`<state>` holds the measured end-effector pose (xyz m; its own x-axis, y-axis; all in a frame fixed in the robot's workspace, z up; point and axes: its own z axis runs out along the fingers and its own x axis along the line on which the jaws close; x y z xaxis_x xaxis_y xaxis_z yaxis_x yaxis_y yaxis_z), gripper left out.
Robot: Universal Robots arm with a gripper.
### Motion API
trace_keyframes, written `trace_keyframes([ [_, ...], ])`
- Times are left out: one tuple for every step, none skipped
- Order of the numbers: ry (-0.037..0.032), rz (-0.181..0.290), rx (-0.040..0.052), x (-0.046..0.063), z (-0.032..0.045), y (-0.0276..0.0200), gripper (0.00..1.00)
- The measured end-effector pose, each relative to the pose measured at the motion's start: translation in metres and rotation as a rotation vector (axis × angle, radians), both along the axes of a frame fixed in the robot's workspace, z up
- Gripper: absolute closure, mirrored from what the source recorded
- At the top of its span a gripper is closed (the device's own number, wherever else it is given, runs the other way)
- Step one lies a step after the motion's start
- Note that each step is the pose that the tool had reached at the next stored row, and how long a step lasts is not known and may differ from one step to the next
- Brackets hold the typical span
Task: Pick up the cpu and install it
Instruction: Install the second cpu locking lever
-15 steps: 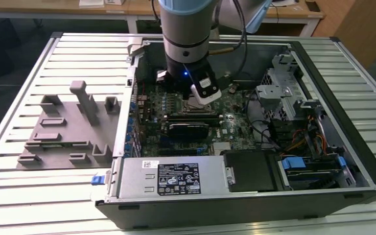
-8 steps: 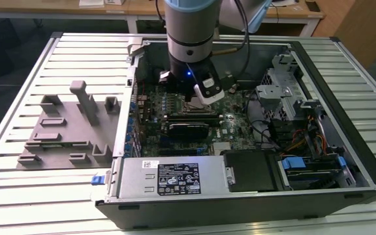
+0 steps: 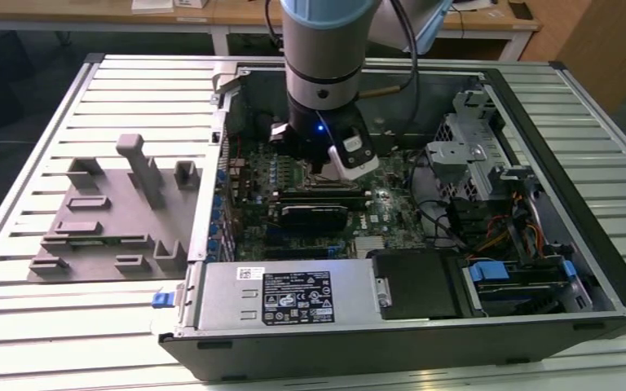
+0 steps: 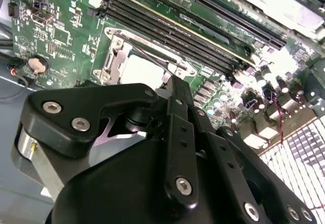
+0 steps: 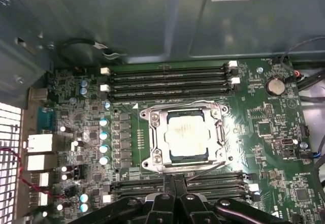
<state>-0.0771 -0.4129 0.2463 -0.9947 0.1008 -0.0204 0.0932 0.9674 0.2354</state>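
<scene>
The cpu point(image 5: 188, 132), a flat square chip with a shiny pale top, lies inside the metal frame of the motherboard socket point(image 5: 152, 132); in the second wrist view the cpu point(image 4: 142, 71) shows just past the fingertips. My gripper point(image 5: 171, 184) hangs a little above the board at the socket's edge, its two black fingers point(image 4: 175, 89) pressed together with nothing between them. In the exterior view the gripper point(image 3: 315, 165) reaches down into the open computer case point(image 3: 574, 204), over the middle of the green motherboard point(image 3: 378, 228).
Black memory slots point(image 5: 167, 76) run along both sides of the socket. A grey plastic fixture tray point(image 3: 107, 220) stands on the slatted table at the exterior view's left. A power supply point(image 3: 280, 297), drive cage point(image 3: 476, 155) and cables point(image 3: 487, 228) crowd the case.
</scene>
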Motion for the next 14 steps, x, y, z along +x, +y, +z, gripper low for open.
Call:
trace_keyframes([
  [0.0012, 0.0, 0.0, 0.001, -0.0017, -0.0001, 0.89],
  [0.0028, -0.001, -0.0001, 0.002, -0.0032, -0.0002, 0.89],
  [0.0045, -0.001, -0.0001, 0.004, -0.0047, -0.0002, 0.89],
  [0.0065, -0.001, -0.0001, 0.005, -0.0061, -0.0003, 0.89],
  [0.0086, -0.001, -0.0001, 0.006, -0.0075, -0.0003, 0.89],
  [0.0116, -0.001, -0.0001, 0.007, -0.0087, -0.0003, 0.89],
  [0.0148, -0.002, 0.0, 0.007, -0.0101, -0.0003, 0.89],
  [0.0179, -0.002, 0.0, 0.007, -0.0115, -0.0003, 0.89],
  [0.0202, -0.002, 0.0, 0.007, -0.013, -0.0003, 0.89],
  [0.0223, -0.002, -0.0001, 0.007, -0.0144, -0.0003, 0.89],
  [0.0241, -0.003, 0.0, 0.007, -0.0158, -0.0003, 0.89],
  [0.0252, -0.003, 0.0, 0.007, -0.0172, -0.0003, 0.89],
  [0.0254, -0.003, 0.0001, 0.006, -0.0185, -0.0003, 0.89],
  [0.0255, -0.003, 0.0005, 0.005, -0.0197, -0.0003, 0.89],
])
